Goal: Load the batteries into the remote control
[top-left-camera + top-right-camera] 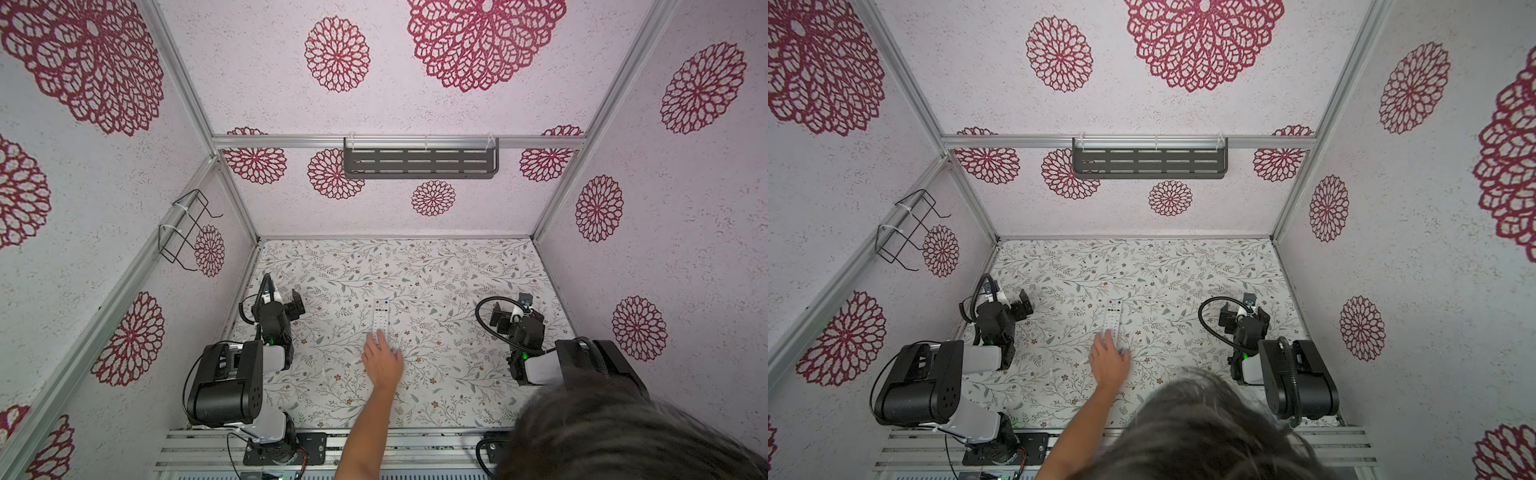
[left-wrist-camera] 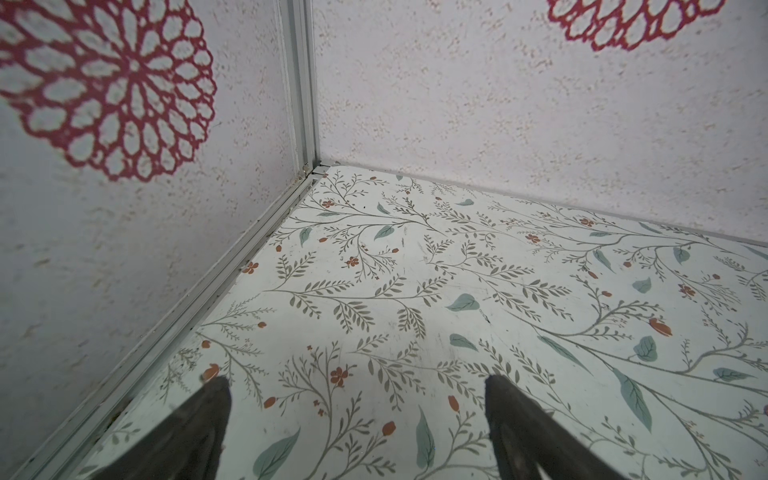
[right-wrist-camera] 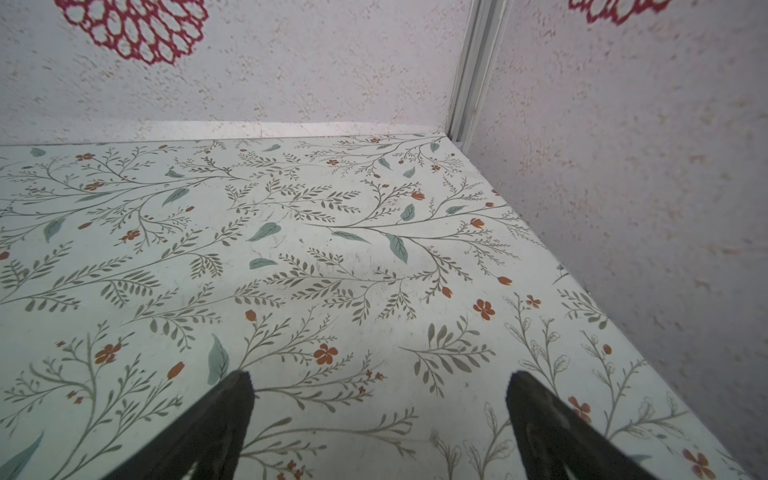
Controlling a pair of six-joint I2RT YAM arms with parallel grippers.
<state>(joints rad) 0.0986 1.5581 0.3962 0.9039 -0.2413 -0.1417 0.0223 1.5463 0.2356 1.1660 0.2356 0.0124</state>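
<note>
My left claw (image 2: 357,386) is released wide, with nothing between its fingers, low over the table (image 2: 415,270) near the left wall. In the middle lies the remote control (image 1: 380,316), buttons up; a person's hand (image 1: 383,362) touches its near end. My right claw (image 3: 380,382) is also released and empty, on the right side.

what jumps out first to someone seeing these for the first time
A person's hand reaches in from the near edge and covers the near end of the white remote control at the middle of the floral table. The robot's left hand and right hand sit open at either side, holding nothing.
</note>
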